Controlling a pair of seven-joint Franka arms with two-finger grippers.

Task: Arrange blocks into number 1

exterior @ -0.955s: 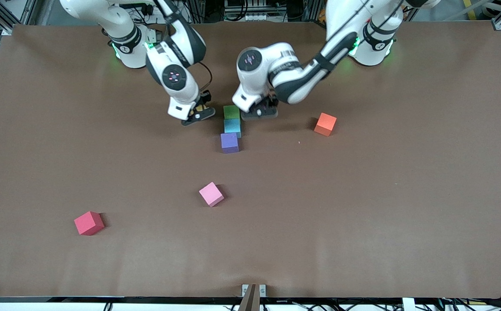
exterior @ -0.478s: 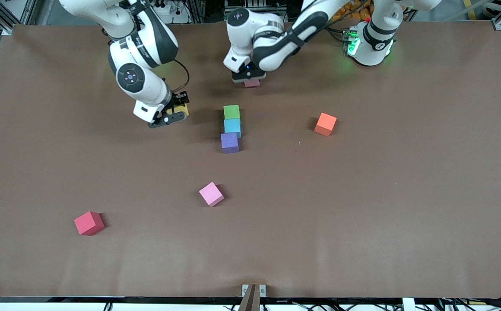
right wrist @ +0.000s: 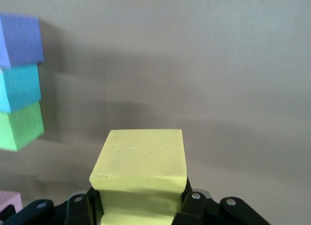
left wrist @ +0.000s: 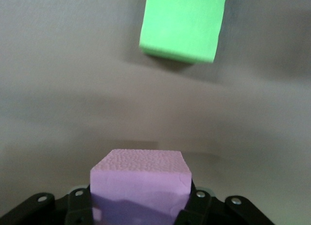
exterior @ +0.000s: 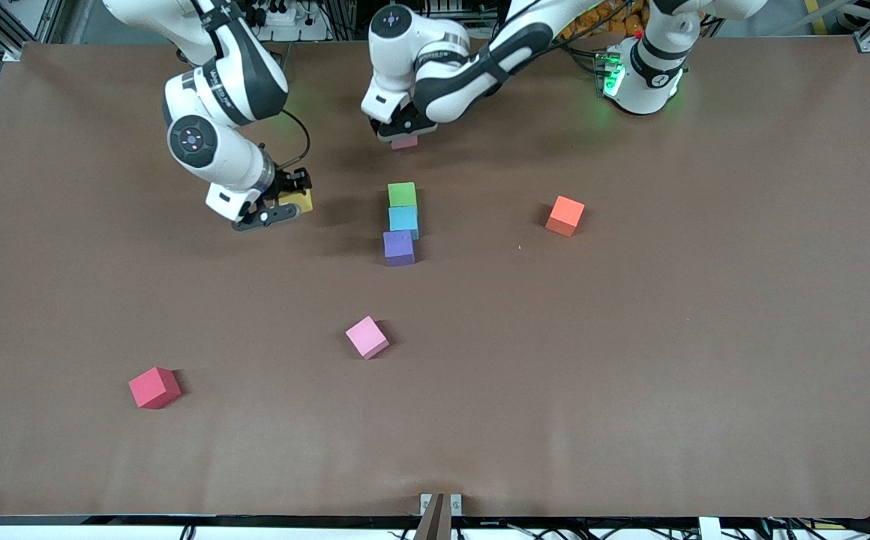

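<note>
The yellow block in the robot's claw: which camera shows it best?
The right wrist view: the yellow block fills its lower middle, clamped in the right gripper. The front view shows only a yellow corner beside that gripper. The left wrist view misses it.

you have three matte foam cubes in a short column at the upper middle of the front frame: the green block at the top, the light blue block touching it below, and the purple block at the bottom, turned slightly off the line. the loose pink block lies flat well below them, near the frame's centre, rotated on the table. the yellow block is held clear of the table, upper left of the column, with its top face tilted. a second pink block is also held up, just above the green one in the frame.
</note>
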